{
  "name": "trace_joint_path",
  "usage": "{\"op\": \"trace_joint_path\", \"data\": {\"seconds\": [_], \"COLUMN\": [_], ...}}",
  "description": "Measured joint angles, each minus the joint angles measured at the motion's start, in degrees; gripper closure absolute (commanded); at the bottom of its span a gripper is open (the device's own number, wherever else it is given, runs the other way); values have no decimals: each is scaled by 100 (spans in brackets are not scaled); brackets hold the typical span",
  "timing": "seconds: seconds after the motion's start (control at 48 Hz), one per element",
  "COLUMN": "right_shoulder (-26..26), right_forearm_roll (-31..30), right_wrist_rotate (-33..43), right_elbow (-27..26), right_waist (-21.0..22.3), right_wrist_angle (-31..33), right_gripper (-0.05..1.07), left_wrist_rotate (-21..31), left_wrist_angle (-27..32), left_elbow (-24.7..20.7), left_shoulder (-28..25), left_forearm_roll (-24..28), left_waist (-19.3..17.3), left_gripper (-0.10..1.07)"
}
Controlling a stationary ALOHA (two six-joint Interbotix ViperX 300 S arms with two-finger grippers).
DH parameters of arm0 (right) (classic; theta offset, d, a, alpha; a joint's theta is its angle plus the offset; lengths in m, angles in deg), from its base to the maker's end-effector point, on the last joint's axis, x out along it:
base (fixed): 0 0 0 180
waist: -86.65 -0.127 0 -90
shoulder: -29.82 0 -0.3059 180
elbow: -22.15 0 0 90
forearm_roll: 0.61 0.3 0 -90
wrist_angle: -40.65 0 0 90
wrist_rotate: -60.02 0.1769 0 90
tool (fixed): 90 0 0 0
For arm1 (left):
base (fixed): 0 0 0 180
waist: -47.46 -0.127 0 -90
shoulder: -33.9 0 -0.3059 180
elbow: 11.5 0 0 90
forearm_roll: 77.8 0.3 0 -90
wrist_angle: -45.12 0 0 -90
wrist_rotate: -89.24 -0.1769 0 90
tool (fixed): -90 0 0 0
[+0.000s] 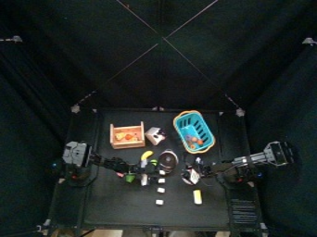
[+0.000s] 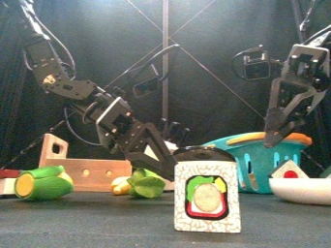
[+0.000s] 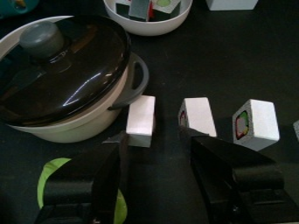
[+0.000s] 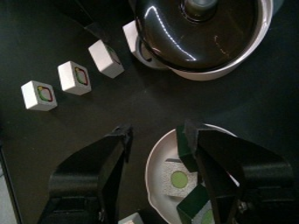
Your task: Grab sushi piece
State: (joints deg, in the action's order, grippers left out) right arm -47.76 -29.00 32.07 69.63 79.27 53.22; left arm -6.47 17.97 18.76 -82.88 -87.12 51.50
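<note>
Left gripper (image 3: 158, 162), jaws wide and empty, hangs above the row of sushi pieces (image 3: 198, 117) mid-frame, lined up for a pick; right gripper (image 4: 162, 162) open, empty over a bowl (image 4: 176, 166).

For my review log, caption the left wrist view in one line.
Open left gripper poised over four sushi pieces lined up beside a lidded pot.
</note>
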Motion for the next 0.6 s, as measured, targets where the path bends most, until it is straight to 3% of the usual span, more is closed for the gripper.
{"op": "trace_joint_path", "data": {"seconds": [0.604], "right_shoulder": [-79], "right_forearm_roll": [35], "right_wrist_rotate": [0], "right_elbow": [18], "right_waist": [0], "right_wrist_angle": [0], "right_gripper": [17], "left_wrist_rotate": [-308], "left_wrist_angle": [44], "left_elbow": [-246], "left_shoulder": [-185], "left_forearm_roll": [97], "left_waist": [-132], "left_gripper": [11]}}
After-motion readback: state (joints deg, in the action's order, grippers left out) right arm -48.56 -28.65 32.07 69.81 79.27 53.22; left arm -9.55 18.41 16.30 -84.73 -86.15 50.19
